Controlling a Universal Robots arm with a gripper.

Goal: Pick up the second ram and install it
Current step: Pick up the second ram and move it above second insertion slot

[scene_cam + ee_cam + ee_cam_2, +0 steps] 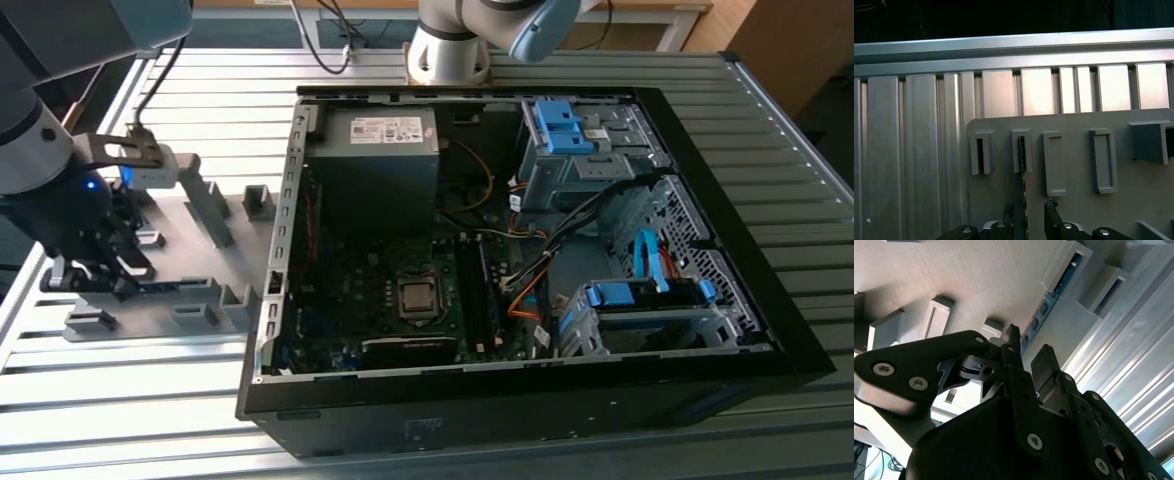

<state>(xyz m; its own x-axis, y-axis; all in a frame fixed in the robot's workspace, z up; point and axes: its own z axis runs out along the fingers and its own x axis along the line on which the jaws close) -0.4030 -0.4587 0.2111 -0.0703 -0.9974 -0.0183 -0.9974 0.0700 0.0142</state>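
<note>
While the second ram (1022, 156) stands on edge in its gray holder (1079, 210) on the surface (914, 150), my gripper (1029, 206) straddles it, spread apart, gripping nothing; pickup and install both remain.

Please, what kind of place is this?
Probably a robotics lab or assembly test bench: an open computer case lies on a slatted aluminium table, beside a grey fixture plate for parts.

Blue-green and black second ram (1050, 300), plain matte grey fixture plate (979, 275), ribbed silver table (134, 400).
</note>
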